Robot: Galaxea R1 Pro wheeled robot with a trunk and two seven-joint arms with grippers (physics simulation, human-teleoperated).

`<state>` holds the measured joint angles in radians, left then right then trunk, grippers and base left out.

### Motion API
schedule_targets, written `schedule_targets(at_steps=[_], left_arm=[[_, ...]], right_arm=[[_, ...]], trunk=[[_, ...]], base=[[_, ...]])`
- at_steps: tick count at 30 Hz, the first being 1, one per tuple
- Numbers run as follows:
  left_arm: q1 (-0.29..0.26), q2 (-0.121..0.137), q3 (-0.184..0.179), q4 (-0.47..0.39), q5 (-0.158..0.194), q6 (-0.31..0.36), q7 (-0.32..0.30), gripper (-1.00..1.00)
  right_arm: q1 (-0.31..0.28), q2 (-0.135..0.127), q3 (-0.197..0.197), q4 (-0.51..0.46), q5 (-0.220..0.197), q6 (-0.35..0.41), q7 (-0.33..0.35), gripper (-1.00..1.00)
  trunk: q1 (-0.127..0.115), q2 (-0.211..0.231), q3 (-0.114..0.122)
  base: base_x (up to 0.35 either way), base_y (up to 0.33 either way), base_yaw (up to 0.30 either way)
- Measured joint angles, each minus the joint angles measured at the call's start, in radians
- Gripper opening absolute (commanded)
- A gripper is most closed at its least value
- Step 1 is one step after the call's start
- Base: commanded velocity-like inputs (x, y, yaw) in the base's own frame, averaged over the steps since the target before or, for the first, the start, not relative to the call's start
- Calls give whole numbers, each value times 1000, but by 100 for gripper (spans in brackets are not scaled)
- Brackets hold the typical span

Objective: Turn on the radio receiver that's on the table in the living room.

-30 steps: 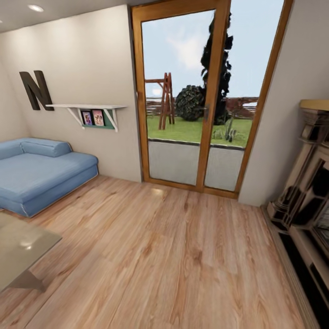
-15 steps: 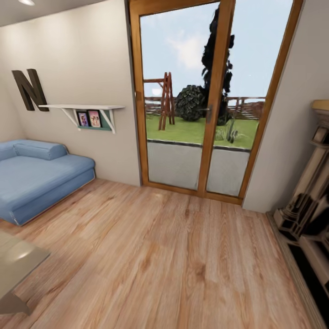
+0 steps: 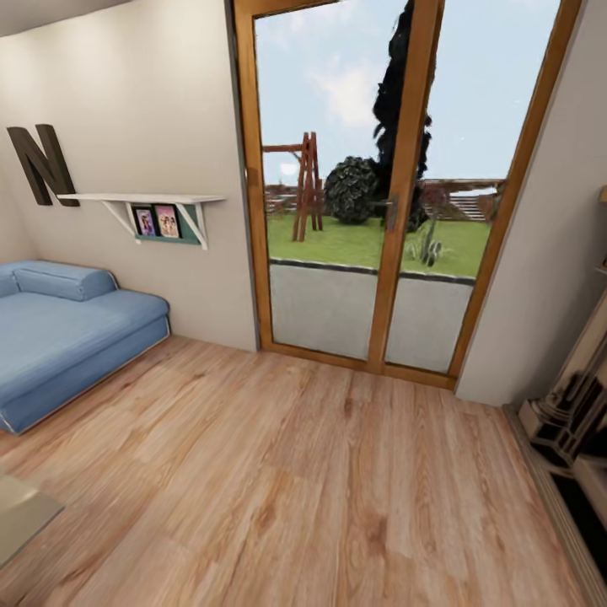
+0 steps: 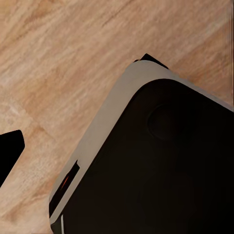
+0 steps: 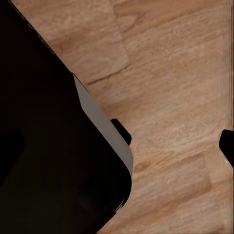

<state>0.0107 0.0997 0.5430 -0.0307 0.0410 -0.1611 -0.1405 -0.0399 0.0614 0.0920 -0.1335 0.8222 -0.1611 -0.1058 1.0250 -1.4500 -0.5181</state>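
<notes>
Tabletop (image 3: pixel 21 514) showed as a grey-taupe corner at the lower left edge of the head view, bare where visible; the part where the radio would sit lay outside the frame, so its place could not be told. Beyond that corner, light wood plank floor (image 3: pixel 303 489) ran across the living room. A light-blue sofa (image 3: pixel 67 337) stood against the left wall, well apart from the tabletop corner. Above it a white shelf (image 3: pixel 143 201) carried two small framed pictures (image 3: pixel 156 222), and a big dark letter N (image 3: pixel 40 164) hung on the beige wall beside it. Straight ahead stood a wood-framed glass door (image 3: pixel 388 194), with lawn, a dark tree and a wooden frame outside. At the right edge part of a fireplace surround (image 3: pixel 577 405) was seen. Both wrist views looked down on the plank floor past the robot's dark base (image 4: pixel 165 165) (image 5: pixel 44 146). A dark fingertip (image 4: pixel 9 151) (image 5: pixel 227 144) edged into each wrist view, but whether either hand was released or clenched could not be told.
</notes>
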Motion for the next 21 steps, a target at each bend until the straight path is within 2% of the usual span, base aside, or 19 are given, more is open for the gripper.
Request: schedule_targets(at_steps=[21], left_arm=[[0, 0, 0, 0, 0, 0, 1, 100]], right_arm=[[0, 0, 0, -1, -1, 0, -1, 100]], trunk=[[0, 0, 0]], base=[[343, 0, 0]])
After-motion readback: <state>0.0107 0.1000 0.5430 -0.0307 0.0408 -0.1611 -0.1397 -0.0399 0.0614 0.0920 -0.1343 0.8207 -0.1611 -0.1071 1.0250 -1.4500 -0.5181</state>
